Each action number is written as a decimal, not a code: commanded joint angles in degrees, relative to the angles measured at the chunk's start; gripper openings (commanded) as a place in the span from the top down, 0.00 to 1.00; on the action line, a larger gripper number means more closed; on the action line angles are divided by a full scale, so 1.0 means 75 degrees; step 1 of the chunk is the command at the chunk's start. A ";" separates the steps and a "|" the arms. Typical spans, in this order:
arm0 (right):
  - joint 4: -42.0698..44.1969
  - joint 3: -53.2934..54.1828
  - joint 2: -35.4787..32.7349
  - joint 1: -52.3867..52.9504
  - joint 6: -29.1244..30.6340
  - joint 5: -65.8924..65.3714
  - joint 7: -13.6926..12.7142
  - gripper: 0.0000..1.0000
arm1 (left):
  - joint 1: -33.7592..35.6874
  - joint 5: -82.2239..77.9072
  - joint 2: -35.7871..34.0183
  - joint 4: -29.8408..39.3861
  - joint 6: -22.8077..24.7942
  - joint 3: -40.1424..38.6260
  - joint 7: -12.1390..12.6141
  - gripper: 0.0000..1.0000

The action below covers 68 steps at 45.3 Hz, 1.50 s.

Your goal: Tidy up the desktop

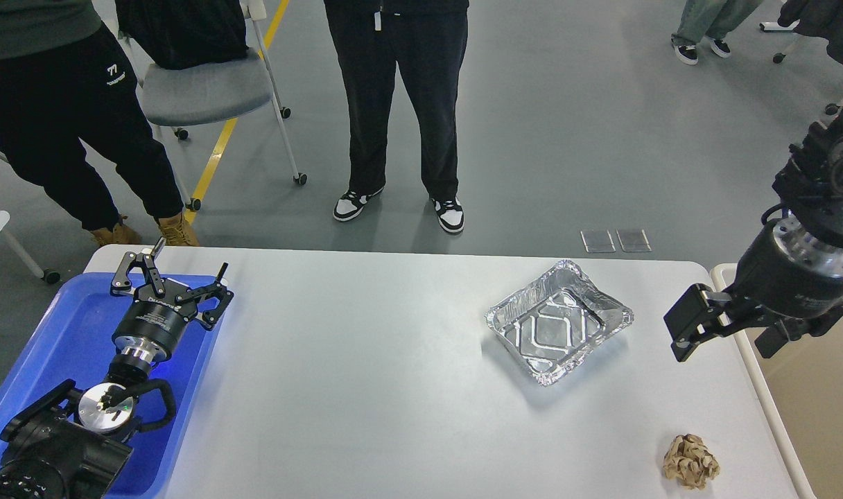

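Observation:
The white desktop point(366, 388) fills the lower part of the head view. An empty foil tray point(559, 322) sits right of centre on it. Near the front right corner lies a crumpled brown paper ball point(690, 461). My left gripper point(177, 272) hovers over the far end of the blue tray point(54, 346), open and holding nothing. My right gripper point(732, 333) hangs above the desktop's right edge, to the right of the foil tray, its two fingers spread wide with nothing between them.
A beige bin point(817, 409) stands off the desktop's right edge. Three people point(394, 104) and a wheeled chair point(206, 90) are on the floor beyond the far edge.

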<state>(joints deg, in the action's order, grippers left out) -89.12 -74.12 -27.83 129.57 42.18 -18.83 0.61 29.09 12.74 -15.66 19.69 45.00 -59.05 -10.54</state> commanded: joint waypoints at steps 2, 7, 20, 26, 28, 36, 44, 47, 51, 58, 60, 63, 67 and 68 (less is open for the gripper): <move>0.0012 0.0015 -0.0004 -0.0038 0.0001 -0.0020 0.0000 0.00 | 0.0000 0.0000 -0.0009 0.0000 0.0000 0.0034 -0.0036 0.00; 0.0012 -0.0008 -0.0121 -0.0073 0.0001 -0.0090 0.0000 0.00 | 0.0000 0.0000 -0.0021 0.0000 0.0000 0.0081 -0.0059 0.00; 0.0258 0.0120 -0.0578 -0.1197 -0.0409 -0.0289 0.0000 0.00 | 0.0000 0.0012 -0.0021 0.0000 0.0000 0.0081 -0.0059 0.00; 0.0422 0.0342 -0.0719 -0.1677 -0.0620 -0.0512 0.0000 0.00 | 0.0000 0.0000 -0.0021 0.0000 0.0000 0.0081 -0.0059 0.00; 0.0527 0.0483 -0.0731 -0.1865 -0.0667 -0.0524 0.0000 0.00 | 0.0000 0.0012 -0.0021 0.0000 0.0000 0.0081 -0.0059 0.00; 0.1148 0.1151 -0.0509 -0.2697 -0.0995 -0.0512 0.0000 0.00 | 0.0000 0.0012 -0.0021 0.0000 0.0000 0.0081 -0.0059 0.00; 0.2341 0.1737 0.0463 -0.3587 -0.1195 -0.0407 0.0000 0.00 | 0.0000 0.0000 -0.0021 0.0000 0.0000 0.0081 -0.0071 0.00; 0.3126 0.2111 0.0768 -0.4161 -0.1183 -0.0454 0.0000 0.00 | 0.0000 0.0000 -0.0021 0.0000 0.0000 0.0081 -0.0059 0.00; 0.4134 0.2557 0.1027 -0.4829 -0.1183 -0.0547 0.0000 0.00 | 0.0000 0.0000 -0.0021 0.0000 0.0000 0.0081 -0.0059 0.00; 0.5507 0.2991 0.1636 -0.5357 -0.1486 -0.1600 0.0000 0.00 | 0.0000 0.0000 -0.0021 0.0000 0.0000 0.0092 -0.0059 0.00; 0.5706 0.3003 0.1811 -0.5498 -0.1849 -0.2045 0.0000 0.00 | 0.0012 0.0012 -0.0021 0.0000 0.0000 0.0092 -0.0059 0.00; 0.6092 0.3003 0.2011 -0.5779 -0.2493 -0.2807 0.0000 0.00 | 0.0012 0.0012 -0.0021 0.0000 0.0000 0.0092 -0.0059 0.00; 0.6620 0.3015 0.2222 -0.6154 -0.3115 -0.3382 0.0000 0.00 | 0.0012 0.0000 -0.0021 0.0000 0.0000 0.0092 -0.0059 0.00; 0.6702 0.3015 0.2292 -0.6224 -0.3221 -0.3418 0.0000 0.00 | 0.0012 0.0012 -0.0021 0.0000 0.0000 0.0092 -0.0059 0.00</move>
<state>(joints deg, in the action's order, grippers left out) -50.55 -53.76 -16.25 90.39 27.51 -33.38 0.62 29.14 12.79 -15.82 19.69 45.00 -58.37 -11.00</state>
